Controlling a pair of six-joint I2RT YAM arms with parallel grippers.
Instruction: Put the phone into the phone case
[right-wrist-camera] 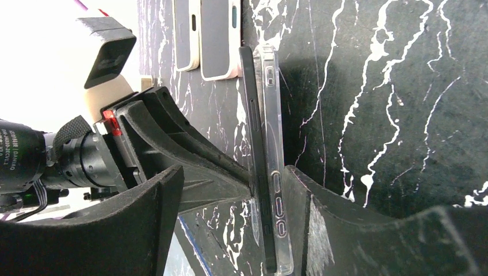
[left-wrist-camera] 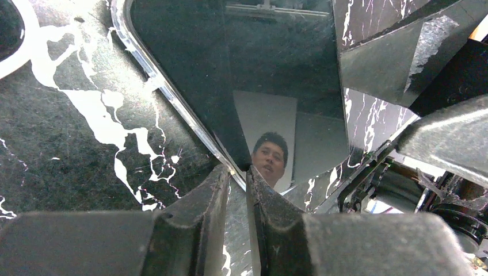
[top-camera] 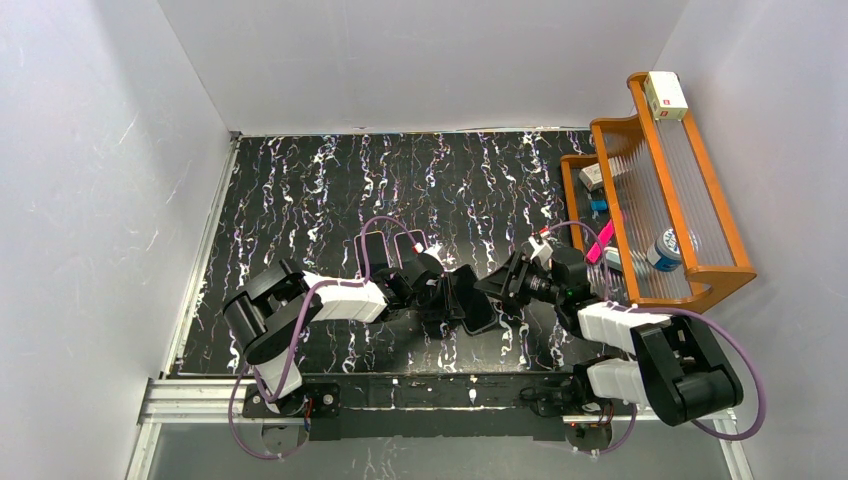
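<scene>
Phone point(right-wrist-camera: 252, 115) is sandwiched between the two arms near the front middle of the black marble-look table point(top-camera: 300, 200), side-on against the clear case point(right-wrist-camera: 273, 144). In the right wrist view the two touch at the near end, with a thin gap opening toward the far end, so it doesn't look fully seated. You can see the case's button cutouts down its edge.

Left gripper point(left-wrist-camera: 240, 175) has its fingers almost together, pinching the edge of the phone right where the clear rim runs in. The glossy screen is mirroring a person's face.

Right gripper point(right-wrist-camera: 236, 184) has its fingers spread wide. One pad point(right-wrist-camera: 322, 218) rests against the back of the case and the other sits well off the phone.

Readable text is pretty much nil. A lens barrel point(right-wrist-camera: 20, 161) on the left arm has white lettering, but I can't make it out. Same goes for the small box point(top-camera: 665, 95) with a red mark, perched on top of the orange wooden rack point(top-camera: 720, 272) on the right. No brand shows on the phone or case. Two pale-rimmed cases point(right-wrist-camera: 221, 40) lie flat farther back on the table.
</scene>
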